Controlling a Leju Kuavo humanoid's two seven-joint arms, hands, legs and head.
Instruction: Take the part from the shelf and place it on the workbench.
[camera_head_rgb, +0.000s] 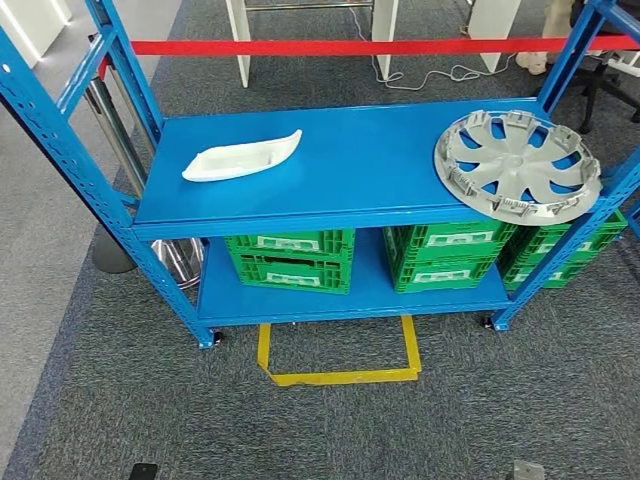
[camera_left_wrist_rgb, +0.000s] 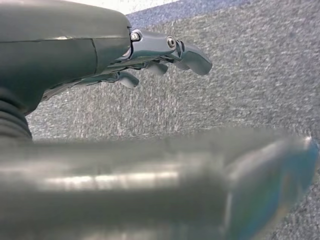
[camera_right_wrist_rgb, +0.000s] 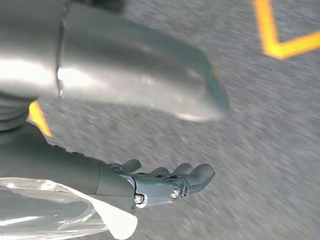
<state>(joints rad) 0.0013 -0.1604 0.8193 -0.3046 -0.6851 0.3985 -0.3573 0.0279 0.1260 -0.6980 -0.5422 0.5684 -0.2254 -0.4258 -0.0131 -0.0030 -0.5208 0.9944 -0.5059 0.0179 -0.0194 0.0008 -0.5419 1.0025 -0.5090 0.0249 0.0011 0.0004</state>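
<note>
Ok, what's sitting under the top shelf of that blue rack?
On the lower shelf under the top shelf stand green crates, side by side. Their contents are hidden by the shelf above. A shiny metal post base shows at the left end.

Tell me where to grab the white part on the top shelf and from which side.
Grip the white part across its narrow width near the middle, coming from above and from the shelf's open front edge. It lies flat, long and slim, with a raised rim that fingers could probably hook over. Its tapered end looks too thin for a steady hold. The left side is nearer it.
</note>
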